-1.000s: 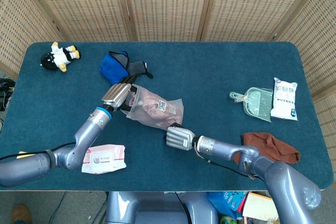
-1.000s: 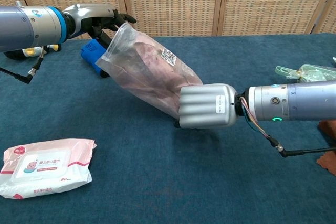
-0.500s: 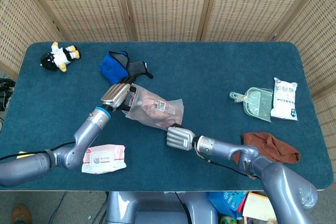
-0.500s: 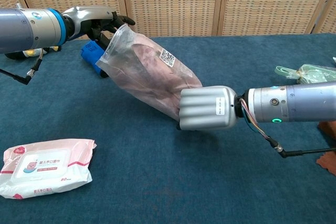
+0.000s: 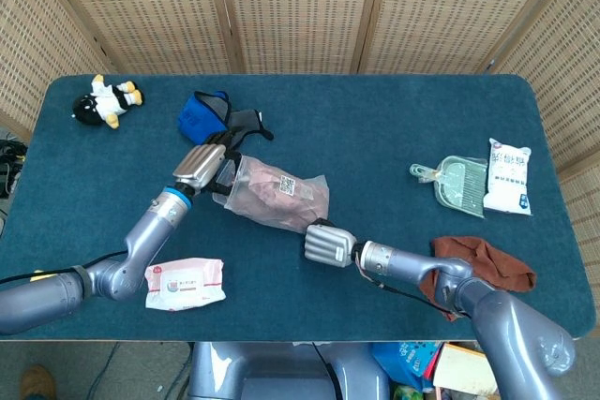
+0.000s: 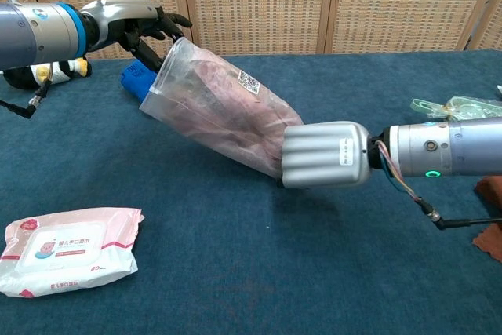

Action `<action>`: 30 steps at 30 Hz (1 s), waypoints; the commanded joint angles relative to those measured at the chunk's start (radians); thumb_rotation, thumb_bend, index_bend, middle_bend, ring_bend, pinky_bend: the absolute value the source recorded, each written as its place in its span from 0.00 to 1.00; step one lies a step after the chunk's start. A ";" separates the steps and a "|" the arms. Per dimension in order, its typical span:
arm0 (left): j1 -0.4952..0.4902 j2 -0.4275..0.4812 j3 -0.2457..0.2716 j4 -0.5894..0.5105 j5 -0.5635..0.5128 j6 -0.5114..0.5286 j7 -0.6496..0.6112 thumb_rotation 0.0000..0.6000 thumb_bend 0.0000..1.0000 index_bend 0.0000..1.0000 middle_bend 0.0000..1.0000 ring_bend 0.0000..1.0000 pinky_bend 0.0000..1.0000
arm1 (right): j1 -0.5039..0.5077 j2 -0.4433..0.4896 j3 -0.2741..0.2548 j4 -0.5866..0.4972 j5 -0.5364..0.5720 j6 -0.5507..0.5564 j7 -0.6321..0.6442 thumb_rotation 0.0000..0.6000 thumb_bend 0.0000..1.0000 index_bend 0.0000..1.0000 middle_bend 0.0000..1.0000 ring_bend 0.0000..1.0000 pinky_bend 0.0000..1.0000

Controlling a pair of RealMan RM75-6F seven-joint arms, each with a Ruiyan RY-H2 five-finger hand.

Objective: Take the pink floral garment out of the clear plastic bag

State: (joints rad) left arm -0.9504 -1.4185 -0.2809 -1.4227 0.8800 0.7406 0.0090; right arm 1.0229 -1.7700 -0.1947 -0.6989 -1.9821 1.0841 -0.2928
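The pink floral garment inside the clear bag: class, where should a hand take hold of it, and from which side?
Grip the pink floral garment at its end nearest the bag's open mouth, coming from the robot's left. The clear plastic bag lies slanted, the right hand holding its closed end, while the left hand is at the mouth.

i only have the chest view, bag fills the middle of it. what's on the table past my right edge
Observer: A white packet lies beside the green dustpan, near the table's right edge.
Operator: that brown bit at my far right, what is it
Observer: A crumpled brown cloth, next to the right arm.
Operator: anything behind the left hand i'm missing
Observer: A dark grey item lies against the blue one, just beyond the left hand.
Operator: is the whole toy visible up there
Observer: Yes, the penguin toy lies at the far left corner.
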 commanded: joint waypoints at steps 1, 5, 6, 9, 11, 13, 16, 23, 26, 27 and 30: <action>0.024 0.042 -0.010 -0.020 0.016 0.017 -0.024 1.00 0.66 0.67 0.00 0.00 0.00 | -0.026 0.087 -0.015 -0.046 -0.003 0.046 -0.029 1.00 1.00 0.74 0.87 0.90 1.00; 0.052 0.085 -0.011 -0.036 0.033 0.025 -0.049 1.00 0.66 0.67 0.00 0.00 0.00 | -0.048 0.179 -0.017 -0.124 0.010 0.060 -0.069 1.00 1.00 0.74 0.87 0.90 1.00; 0.056 0.091 -0.010 -0.038 0.036 0.027 -0.053 1.00 0.66 0.67 0.00 0.00 0.00 | -0.052 0.191 -0.016 -0.136 0.012 0.062 -0.075 1.00 1.00 0.74 0.87 0.90 1.00; 0.079 0.122 -0.007 -0.046 0.049 0.035 -0.070 1.00 0.66 0.67 0.00 0.00 0.00 | -0.070 0.248 -0.017 -0.184 0.022 0.070 -0.104 1.00 1.00 0.74 0.87 0.90 1.00; 0.101 0.151 -0.003 -0.048 0.064 0.046 -0.083 1.00 0.66 0.67 0.00 0.00 0.00 | -0.086 0.291 -0.017 -0.216 0.029 0.076 -0.124 1.00 1.00 0.74 0.87 0.90 1.00; 0.129 0.189 0.001 -0.052 0.079 0.058 -0.103 1.00 0.66 0.67 0.00 0.00 0.00 | -0.106 0.333 -0.024 -0.236 0.033 0.085 -0.140 1.00 1.00 0.74 0.87 0.90 1.00; 0.161 0.234 0.002 -0.051 0.104 0.067 -0.138 1.00 0.66 0.67 0.00 0.00 0.00 | -0.127 0.369 -0.027 -0.254 0.043 0.084 -0.154 1.00 1.00 0.74 0.87 0.90 1.00; 0.234 0.325 0.015 -0.009 0.161 0.088 -0.214 1.00 0.66 0.67 0.00 0.00 0.00 | -0.182 0.404 -0.030 -0.224 0.067 0.086 -0.156 1.00 1.00 0.74 0.88 0.90 1.00; 0.259 0.347 0.018 0.029 0.171 0.084 -0.253 1.00 0.66 0.67 0.00 0.00 0.00 | -0.199 0.408 -0.030 -0.205 0.070 0.093 -0.149 1.00 1.00 0.74 0.88 0.90 1.00; 0.266 0.352 0.019 0.040 0.174 0.081 -0.269 1.00 0.66 0.67 0.00 0.00 0.00 | -0.204 0.408 -0.030 -0.199 0.069 0.096 -0.146 1.00 1.00 0.74 0.88 0.90 1.00; 0.282 0.359 0.023 0.076 0.192 0.074 -0.306 1.00 0.66 0.67 0.00 0.00 0.00 | -0.213 0.406 -0.028 -0.186 0.066 0.101 -0.141 1.00 1.00 0.74 0.88 0.90 1.00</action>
State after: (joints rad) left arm -0.6793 -1.0663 -0.2612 -1.3619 1.0612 0.8184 -0.2826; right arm 0.8116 -1.3636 -0.2236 -0.8872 -1.9152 1.1838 -0.4355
